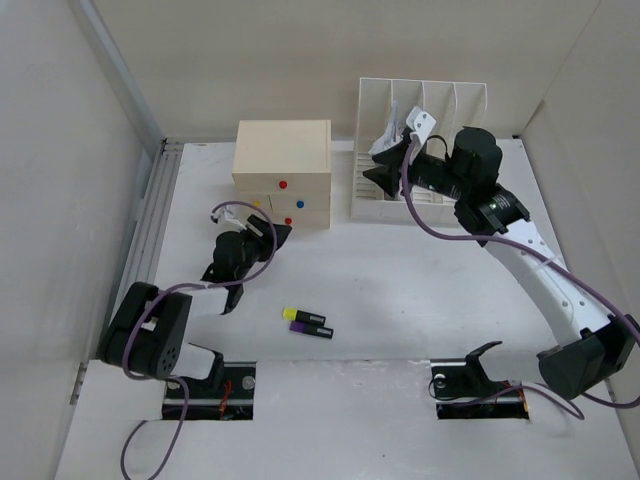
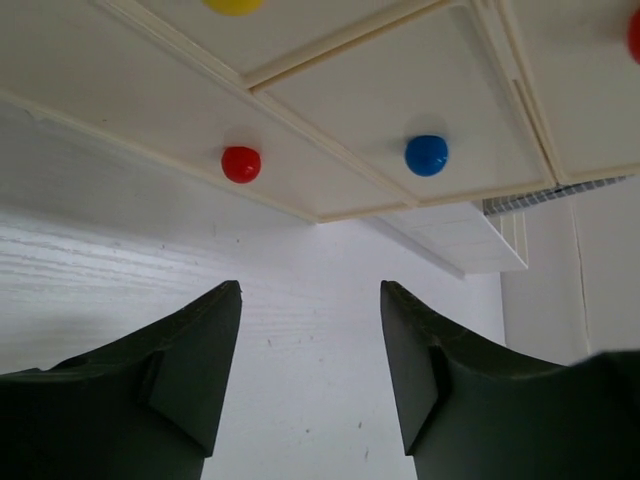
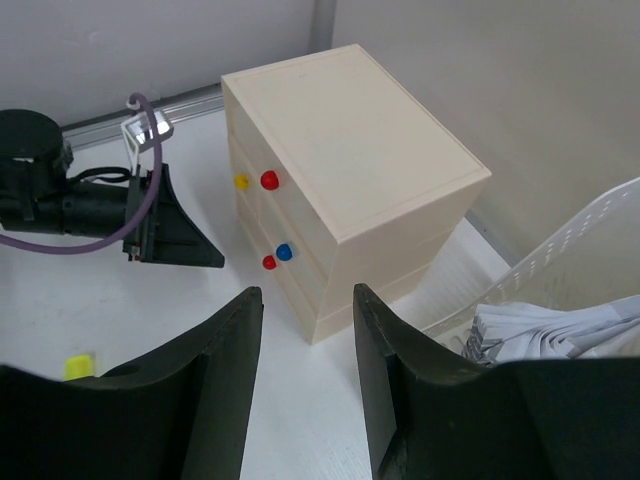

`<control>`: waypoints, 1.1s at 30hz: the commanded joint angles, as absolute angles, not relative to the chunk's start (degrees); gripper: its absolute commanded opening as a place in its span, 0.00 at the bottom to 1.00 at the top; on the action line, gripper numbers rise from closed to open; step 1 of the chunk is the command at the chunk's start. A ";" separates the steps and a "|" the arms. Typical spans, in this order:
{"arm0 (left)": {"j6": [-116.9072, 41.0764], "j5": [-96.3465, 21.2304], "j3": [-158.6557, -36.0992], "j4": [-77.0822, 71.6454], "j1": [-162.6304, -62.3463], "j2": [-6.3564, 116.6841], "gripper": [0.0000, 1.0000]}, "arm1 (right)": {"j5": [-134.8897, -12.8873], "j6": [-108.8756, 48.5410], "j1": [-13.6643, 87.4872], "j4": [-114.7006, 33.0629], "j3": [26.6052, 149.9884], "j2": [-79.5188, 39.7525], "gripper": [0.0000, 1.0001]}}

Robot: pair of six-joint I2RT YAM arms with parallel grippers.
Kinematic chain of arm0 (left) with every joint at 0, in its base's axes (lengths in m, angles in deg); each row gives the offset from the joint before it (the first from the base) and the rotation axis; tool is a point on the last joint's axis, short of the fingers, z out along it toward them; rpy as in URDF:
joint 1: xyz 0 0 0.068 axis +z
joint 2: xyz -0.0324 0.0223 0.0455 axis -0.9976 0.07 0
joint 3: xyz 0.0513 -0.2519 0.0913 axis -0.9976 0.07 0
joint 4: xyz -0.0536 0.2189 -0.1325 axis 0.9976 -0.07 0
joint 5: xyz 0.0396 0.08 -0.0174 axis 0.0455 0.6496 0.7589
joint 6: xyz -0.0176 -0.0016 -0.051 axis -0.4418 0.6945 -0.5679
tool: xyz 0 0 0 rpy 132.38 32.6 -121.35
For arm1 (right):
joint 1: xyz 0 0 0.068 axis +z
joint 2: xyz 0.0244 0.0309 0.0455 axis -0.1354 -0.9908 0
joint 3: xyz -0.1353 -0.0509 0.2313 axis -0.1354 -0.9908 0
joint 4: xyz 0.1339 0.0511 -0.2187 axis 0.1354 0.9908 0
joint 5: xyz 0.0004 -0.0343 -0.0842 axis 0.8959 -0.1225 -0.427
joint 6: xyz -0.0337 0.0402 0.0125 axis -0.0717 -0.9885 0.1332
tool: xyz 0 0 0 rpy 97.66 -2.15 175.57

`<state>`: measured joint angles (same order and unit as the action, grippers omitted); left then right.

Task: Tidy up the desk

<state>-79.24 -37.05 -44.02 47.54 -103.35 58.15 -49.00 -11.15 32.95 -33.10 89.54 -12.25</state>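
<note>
The desk [image 1: 400, 290] is a large white tabletop. My left gripper [image 1: 277, 237] is open and empty, low over the desk just in front of the cream drawer box [image 1: 283, 168]. In the left wrist view its jaws [image 2: 310, 300] stand apart below a red knob [image 2: 241, 164] and a blue knob [image 2: 427, 155]. My right gripper [image 1: 383, 168] is open and empty, raised at the left end of the white file rack [image 1: 425, 150]. In the right wrist view [image 3: 305, 300] it looks down on the drawer box [image 3: 350, 150].
Two markers lie on the desk, one yellow-capped [image 1: 303, 317] and one purple-capped [image 1: 311, 331]. Papers [image 1: 388, 135] stand in the rack's left slot and show in the right wrist view [image 3: 550, 330]. Walls enclose the desk on the left, back and right.
</note>
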 commanded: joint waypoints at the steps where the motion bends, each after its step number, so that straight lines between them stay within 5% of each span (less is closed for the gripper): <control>1: -79.51 -34.31 -45.77 56.53 -104.18 62.71 0.53 | -47.08 -12.19 32.66 -37.02 89.30 -11.22 0.47; 25: -76.08 -28.07 -59.49 54.59 -105.32 80.92 0.39 | -46.02 -12.72 32.13 -37.02 89.30 -11.22 0.48; 28: -76.08 -28.07 -59.49 54.07 -104.80 81.97 0.34 | -46.02 -12.72 32.13 -37.02 89.30 -11.75 0.48; 33: -76.08 -27.54 -60.63 53.36 -104.80 83.12 0.11 | -46.02 -12.72 32.13 -37.02 89.30 -11.75 0.48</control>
